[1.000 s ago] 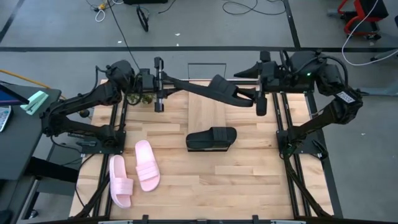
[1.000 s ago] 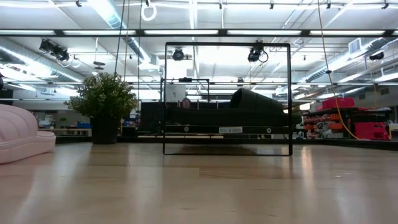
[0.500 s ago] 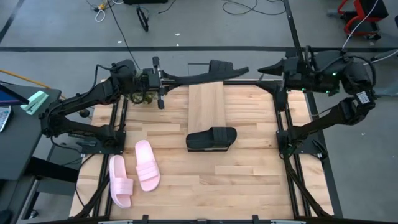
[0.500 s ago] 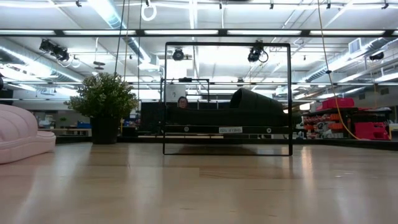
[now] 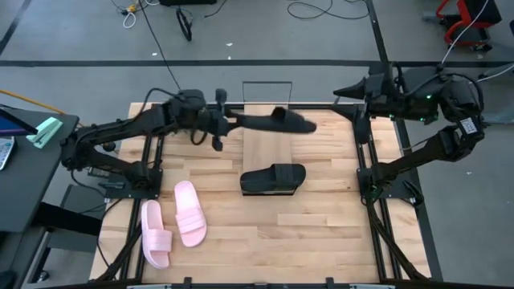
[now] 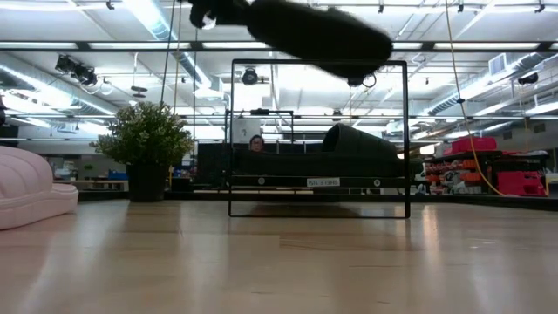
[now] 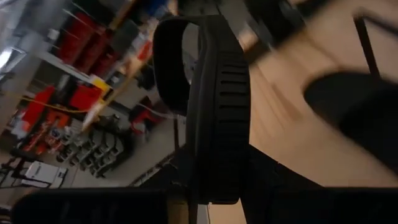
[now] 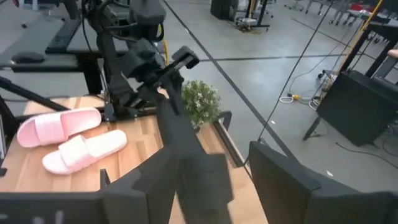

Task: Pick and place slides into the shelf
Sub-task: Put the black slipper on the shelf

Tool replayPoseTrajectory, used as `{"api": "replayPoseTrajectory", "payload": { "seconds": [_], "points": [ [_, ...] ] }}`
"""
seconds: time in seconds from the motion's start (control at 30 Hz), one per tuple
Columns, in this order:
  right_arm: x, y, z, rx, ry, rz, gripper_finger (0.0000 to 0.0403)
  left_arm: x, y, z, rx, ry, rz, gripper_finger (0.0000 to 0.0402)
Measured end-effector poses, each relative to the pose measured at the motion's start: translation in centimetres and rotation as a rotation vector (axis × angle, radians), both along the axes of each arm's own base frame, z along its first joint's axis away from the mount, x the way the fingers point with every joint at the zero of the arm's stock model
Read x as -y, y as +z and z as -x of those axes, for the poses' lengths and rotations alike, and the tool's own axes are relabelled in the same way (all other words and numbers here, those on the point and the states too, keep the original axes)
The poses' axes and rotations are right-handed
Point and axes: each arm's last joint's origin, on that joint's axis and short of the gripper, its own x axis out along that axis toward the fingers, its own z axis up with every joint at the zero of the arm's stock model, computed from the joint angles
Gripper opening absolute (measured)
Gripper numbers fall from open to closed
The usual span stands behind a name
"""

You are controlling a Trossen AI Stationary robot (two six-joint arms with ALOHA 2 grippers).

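Left gripper (image 5: 227,123): clamped on the heel end of a black slide (image 5: 273,122), held in the air above the far end of the shelf (image 5: 265,148). Carried slide seen from table height as a dark shape (image 6: 305,30) high above the shelf's black wire frame (image 6: 319,139). Seen edge-on in the left wrist view (image 7: 214,106), ribbed sole facing the camera, strap looped at the far end.

Right gripper (image 5: 344,90): parked off the far right corner of the table (image 5: 321,217), fingers spread wide, holding nothing. Own fingers (image 8: 292,186) visible at the frame's bottom in the right wrist view, with the carried slide (image 8: 186,155) and the left arm (image 8: 140,56) beyond.

Second black slide (image 5: 273,178): flat on the near end of the shelf board, lying crosswise to its length; visible inside the wire frame in the low view (image 6: 349,153).

Two pale pink slides (image 5: 173,221): side by side on the table near its front left corner, well apart from the shelf; one at the left edge of the low view (image 6: 30,187).

Potted plant (image 5: 183,127): at the table's far left, just beside the left arm.

Background of the low view: a person (image 6: 255,142) beyond the table.
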Motion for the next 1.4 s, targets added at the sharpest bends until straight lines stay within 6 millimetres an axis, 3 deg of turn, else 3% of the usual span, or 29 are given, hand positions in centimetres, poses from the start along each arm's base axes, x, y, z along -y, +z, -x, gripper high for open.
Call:
{"api": "replayPoseTrajectory", "payload": {
  "seconds": [0.27,0.67,0.93,1.07,1.4],
  "points": [
    [0.0,-0.5,-0.7,-0.042,0.0,0.001,0.0199,-0.8,-2.4,-1.9,-0.116,0.134,-0.044,0.0083],
    [0.0,-0.7,-1.3,-0.06,0.0,0.003,0.0189,0.8,-7.7,-3.4,-0.227,-0.017,-0.313,0.0083],
    [0.1,-0.7,-1.2,-0.057,-0.025,0.003,0.0179,1.3,-12.0,-2.7,-0.149,-0.021,-0.489,0.0082],
    [0.1,-0.7,-1.3,-0.058,-0.039,0.007,0.0174,1.4,-14.0,-1.9,-0.18,-0.036,-0.498,0.0082],
    [0.2,-1.2,-2.6,-0.078,-0.064,-0.014,0.0169,1.6,-15.8,-1.2,-0.128,-0.068,-0.451,0.0082]
  ]
}}
